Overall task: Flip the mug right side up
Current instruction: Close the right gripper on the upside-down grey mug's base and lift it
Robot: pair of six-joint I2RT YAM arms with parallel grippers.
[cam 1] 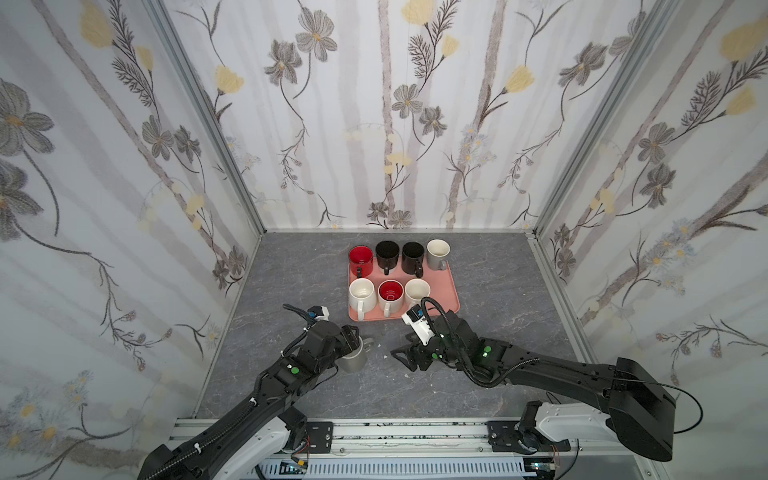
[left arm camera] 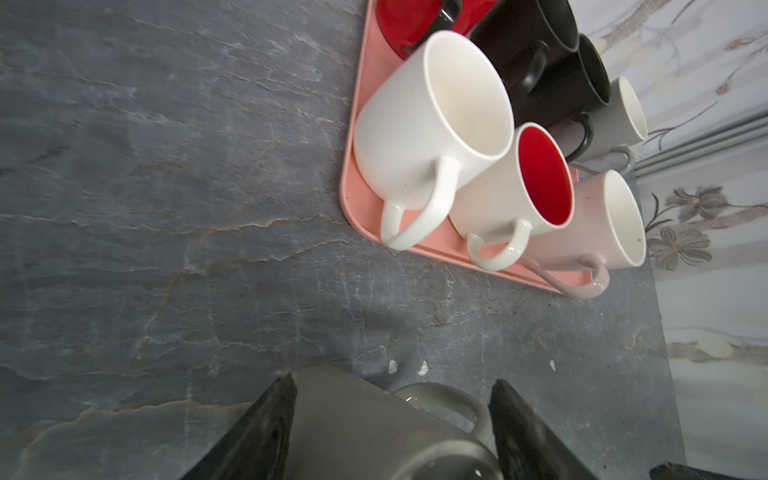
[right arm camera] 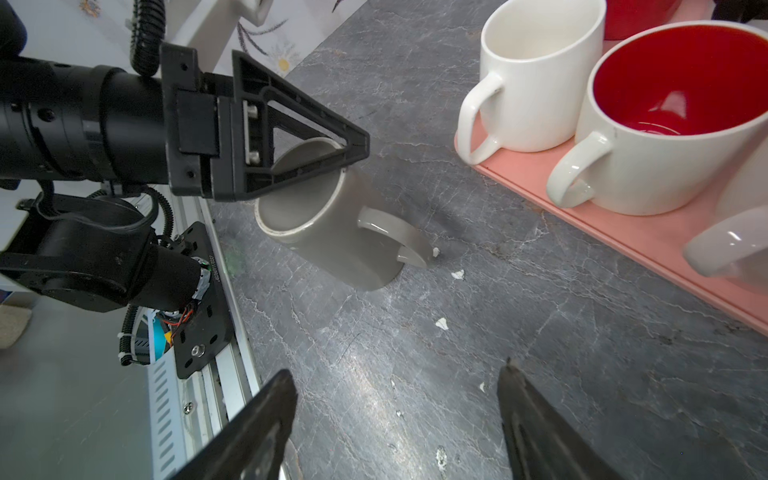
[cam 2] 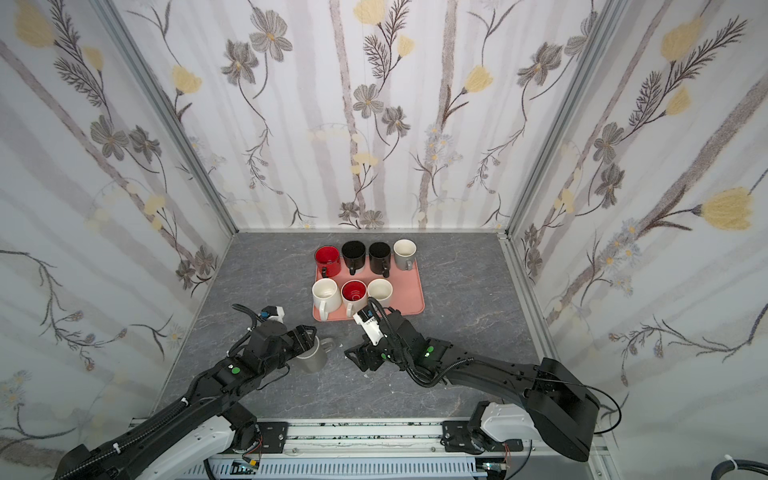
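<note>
Grey mug point(right arm camera: 332, 232) tilted on tabletop point(cam 1: 291, 270), lower centre-left in both top views, below pink tray point(cam 1: 451, 299). Left pincer point(left arm camera: 392, 381) clamps mug body; right pincer point(right arm camera: 397, 370) open, empty. Likely best: roll wrist until base sits flat, then release.

You look into a booth: three walls point(cam 1: 374, 124) with grey and yellow flower wallpaper, aluminium posts point(cam 1: 208, 116) in the corners, and a dark grey marble-look table top point(cam 1: 291, 270).
</note>
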